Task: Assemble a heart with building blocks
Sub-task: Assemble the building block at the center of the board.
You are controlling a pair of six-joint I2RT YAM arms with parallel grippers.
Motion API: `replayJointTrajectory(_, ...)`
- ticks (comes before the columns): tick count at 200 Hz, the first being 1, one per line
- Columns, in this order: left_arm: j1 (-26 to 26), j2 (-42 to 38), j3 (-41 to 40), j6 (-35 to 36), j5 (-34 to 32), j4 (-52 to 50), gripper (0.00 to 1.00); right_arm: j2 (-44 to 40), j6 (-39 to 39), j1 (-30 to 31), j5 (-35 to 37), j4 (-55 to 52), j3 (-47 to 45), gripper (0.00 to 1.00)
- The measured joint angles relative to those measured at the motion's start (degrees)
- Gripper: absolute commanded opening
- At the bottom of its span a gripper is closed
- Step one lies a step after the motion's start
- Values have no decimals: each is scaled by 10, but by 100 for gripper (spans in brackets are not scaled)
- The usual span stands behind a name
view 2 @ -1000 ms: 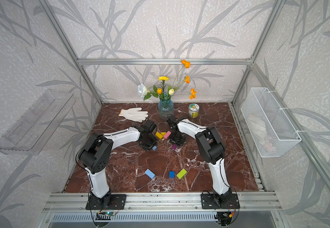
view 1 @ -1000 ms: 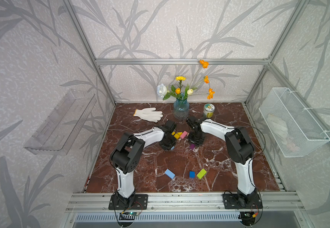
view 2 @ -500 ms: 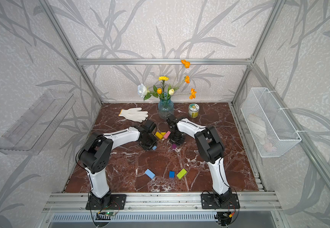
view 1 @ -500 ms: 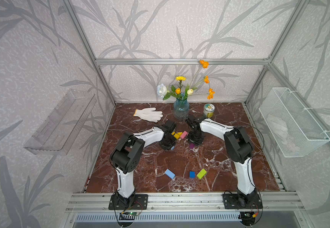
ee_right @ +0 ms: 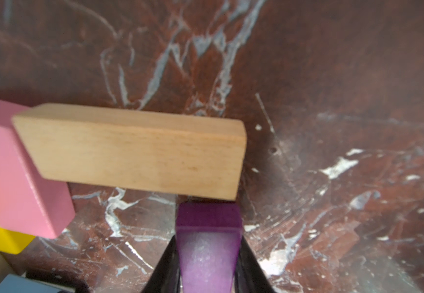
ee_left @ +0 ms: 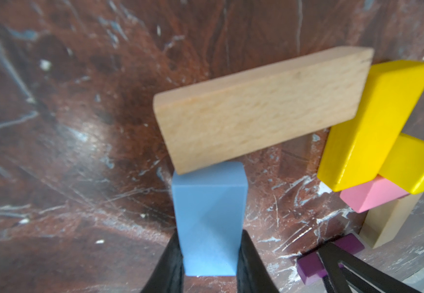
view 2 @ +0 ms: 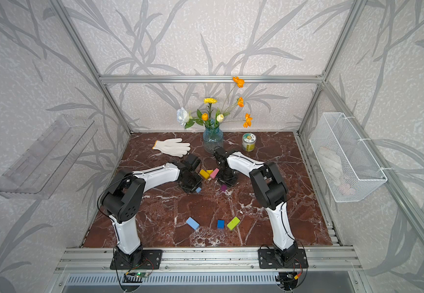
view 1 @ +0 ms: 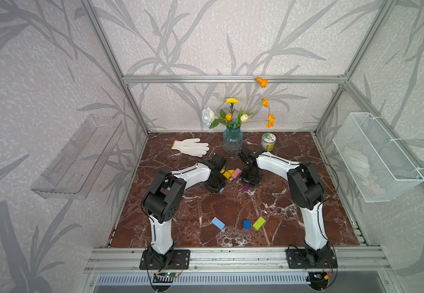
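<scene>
My left gripper pinching light blue brick, its end meeting tan brick; my right gripper pinching purple brick just beside second tan brick; unfinished heart lying toward 12 o'clock on table; spare light blue brick, dark blue brick, lime brick lying at 6 o'clock.

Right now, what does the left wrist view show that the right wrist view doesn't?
Only the left wrist view: the left gripper shut on the light blue block, whose end touches a long tan block that reaches the yellow block. Only the right wrist view: the second tan block at full length, from the pink block to the purple block. Both: the right gripper shut on purple, plus pink, yellow and light blue.
</scene>
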Motion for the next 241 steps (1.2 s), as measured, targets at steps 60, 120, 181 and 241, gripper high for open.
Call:
replayJointTrajectory(60,0,7,10,-5,0,-9,17,5,5,-3,0,-7,7,9)
replayJointTrajectory(120,0,13,19,-9,0,-14,16,13,7,-8,-7,-18,20,9)
replayJointTrajectory(181,2,13,19,-9,1,-15,16,17,7,-12,-10,-19,27,9)
replayJointTrajectory(241,3,14,21,-14,3,-17,16,18,7,-14,-11,-19,29,9)
